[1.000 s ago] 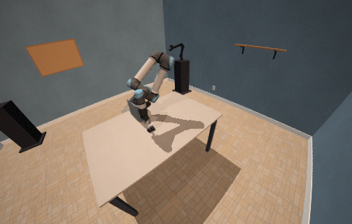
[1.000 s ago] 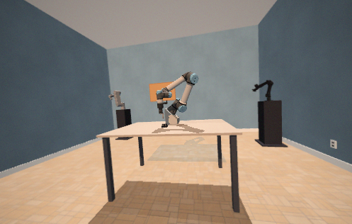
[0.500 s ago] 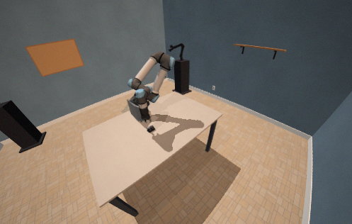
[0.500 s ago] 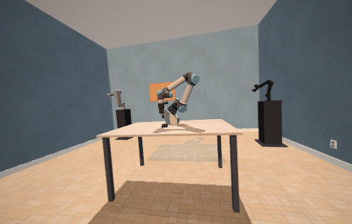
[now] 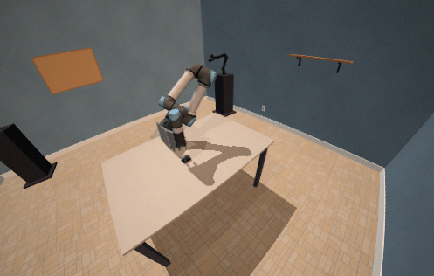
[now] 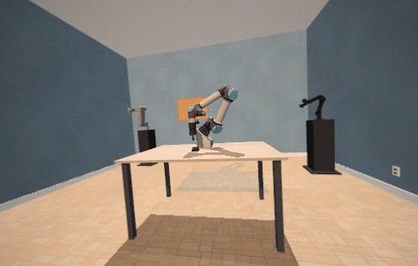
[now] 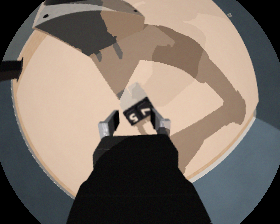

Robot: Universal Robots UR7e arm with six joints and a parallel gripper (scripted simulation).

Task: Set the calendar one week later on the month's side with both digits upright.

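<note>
The gripper (image 7: 134,124) hangs released over the calendar (image 7: 136,113), its digits too blurred to read.

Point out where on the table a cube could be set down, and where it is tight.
Bare: the table's wide near half, from the calendar to the front edge, and the right strip toward the far corner. Tight: round the arm's base and under the open gripper above the calendar.

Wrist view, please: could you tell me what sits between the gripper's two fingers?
In the wrist view, the small dark calendar shows on the table below, framed by the open gripper; nothing is held.
</note>
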